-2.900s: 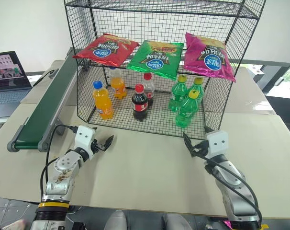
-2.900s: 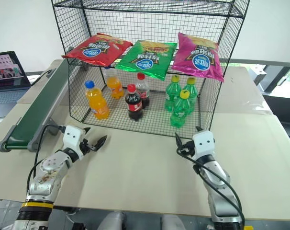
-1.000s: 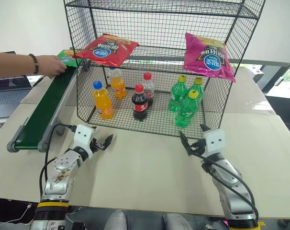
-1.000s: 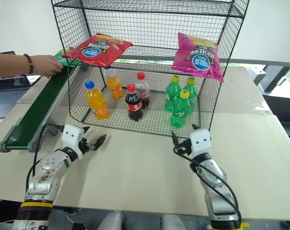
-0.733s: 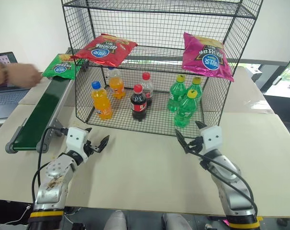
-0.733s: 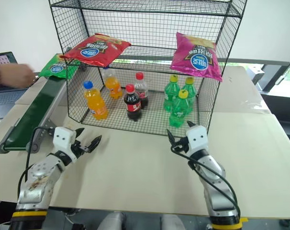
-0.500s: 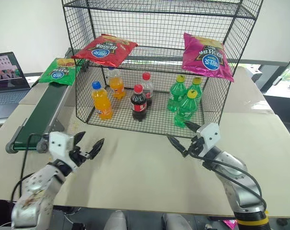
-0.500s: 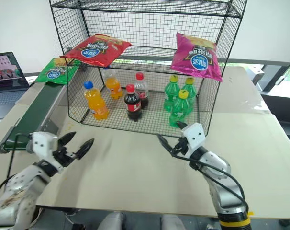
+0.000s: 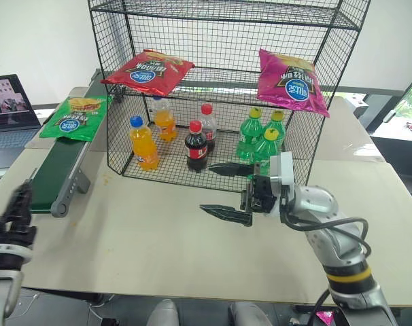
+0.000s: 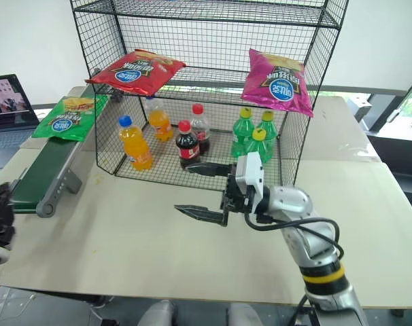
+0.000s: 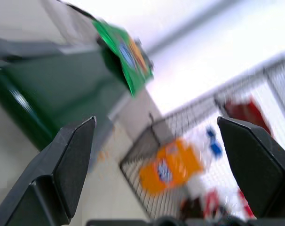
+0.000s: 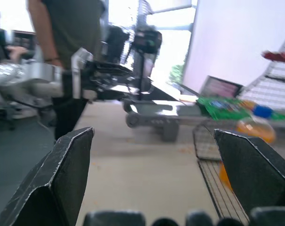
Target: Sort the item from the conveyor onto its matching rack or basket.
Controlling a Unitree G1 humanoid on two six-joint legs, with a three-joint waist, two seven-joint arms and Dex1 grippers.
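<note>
The green crisp bag, the item (image 9: pixel 75 117), lies flat on the far part of the conveyor (image 9: pixel 52 175), a dark green belt along the table's left side. It also appears in the left wrist view as the green bag (image 11: pixel 126 54). My left gripper (image 9: pixel 20 199) is open and empty at the table's left edge, beside the belt's near end. My right gripper (image 9: pixel 224 191) is open and empty above the table's middle, pointing left in front of the rack (image 9: pixel 226 41). The rack's crisp shelf (image 9: pixel 219 81) has a bare gap in its middle.
A red bag (image 9: pixel 148 70) and a magenta bag (image 9: pixel 293 83) lie on the crisp shelf. The lower wire basket (image 9: pixel 124 166) holds several bottles. A laptop (image 9: pixel 12 102) stands at the far left. A person (image 12: pixel 67 28) stands beyond the table's left side.
A person's hand took the green bag off the shelf, laid it on the belt and withdrew; the bag rode nearer. My left arm swung out left; my right gripper rose, turning leftward.
</note>
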